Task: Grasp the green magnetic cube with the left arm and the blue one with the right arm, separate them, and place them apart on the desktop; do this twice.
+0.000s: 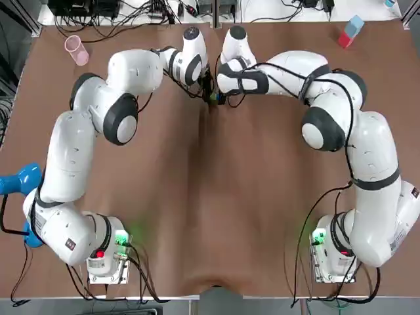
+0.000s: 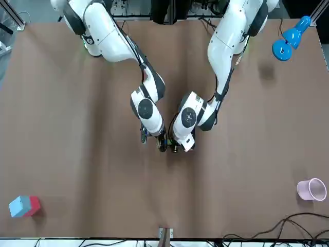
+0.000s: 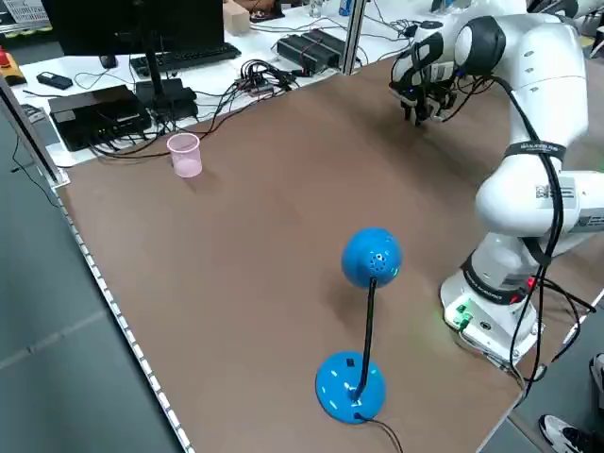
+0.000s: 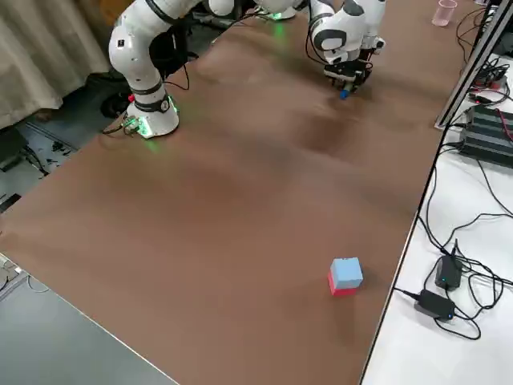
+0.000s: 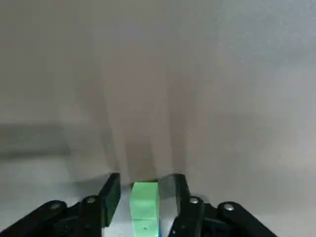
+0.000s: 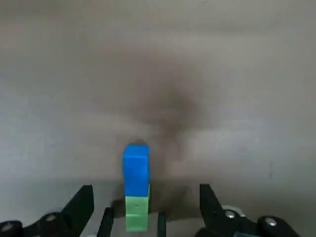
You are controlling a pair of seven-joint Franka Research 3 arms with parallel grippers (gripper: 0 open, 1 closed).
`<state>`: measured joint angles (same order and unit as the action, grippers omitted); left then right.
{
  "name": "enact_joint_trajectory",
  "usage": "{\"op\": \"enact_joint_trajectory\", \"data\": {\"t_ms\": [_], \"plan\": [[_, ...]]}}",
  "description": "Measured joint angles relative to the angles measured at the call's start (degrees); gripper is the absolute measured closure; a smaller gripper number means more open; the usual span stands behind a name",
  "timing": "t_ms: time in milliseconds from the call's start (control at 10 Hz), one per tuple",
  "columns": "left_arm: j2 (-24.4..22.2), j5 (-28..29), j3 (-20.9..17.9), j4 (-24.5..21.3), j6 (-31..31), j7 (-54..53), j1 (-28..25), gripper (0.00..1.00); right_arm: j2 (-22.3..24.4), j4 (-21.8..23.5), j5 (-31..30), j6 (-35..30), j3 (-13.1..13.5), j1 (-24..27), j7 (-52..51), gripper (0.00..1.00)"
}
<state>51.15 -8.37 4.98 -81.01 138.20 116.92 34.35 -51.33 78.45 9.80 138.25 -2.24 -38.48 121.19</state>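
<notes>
At the far centre of the table, cube pair: the green cube (image 5: 145,200) and the blue cube (image 6: 136,163) are stuck together face to face and appear to rest on the tabletop.
Left gripper (image 5: 144,177): lowered over the green cube with a finger on each side. Both fingers show a gap to the cube, so it is not clamped.
Right gripper (image 6: 145,188): facing the left one across the pair, close to wrist-to-wrist. Its fingers are spread wide, well clear of both cubes, and it grips nothing.
Table (image 1: 210,197): a large, plain brown surface with both arm bases bolted at its near edge.
Pink cup (image 1: 76,50): upright at the far corner on the robot's left, well apart from the cubes.
Two-tone block (image 4: 345,277): light blue on red, at the far corner on the robot's right.
Blue stand (image 3: 370,257): a ball head on a thin stem with a round foot, at the table's left edge near the left arm's base.
Room: a white bench (image 3: 189,80) past the far edge holds a keyboard, black boxes and tangled cables. A beige curtain (image 4: 40,56) hangs behind the robot.
</notes>
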Motion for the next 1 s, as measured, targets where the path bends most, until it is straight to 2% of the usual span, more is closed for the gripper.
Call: {"op": "enact_joint_trajectory", "data": {"t_ms": [200,400,600,1000], "plan": [[-0.01,0.00,0.00,0.00,0.01,-0.03,0.00,0.61,-0.83,-0.07,0.04,0.57,0.02,-0.17,0.11,0.05],[-0.01,0.00,0.00,0.03,0.02,-0.06,0.00,0.67,-1.42,-0.22,0.14,0.82,0.06,-0.17,0.15,0.10],[-0.01,0.00,0.00,0.04,0.02,-0.06,0.00,0.67,-1.60,-0.43,1.04,1.25,0.06,-0.17,0.22,0.27],[-0.01,0.00,0.00,0.07,0.02,-0.51,0.00,0.67,-1.76,-0.65,1.41,2.85,0.06,-0.17,0.30,0.42]]}}
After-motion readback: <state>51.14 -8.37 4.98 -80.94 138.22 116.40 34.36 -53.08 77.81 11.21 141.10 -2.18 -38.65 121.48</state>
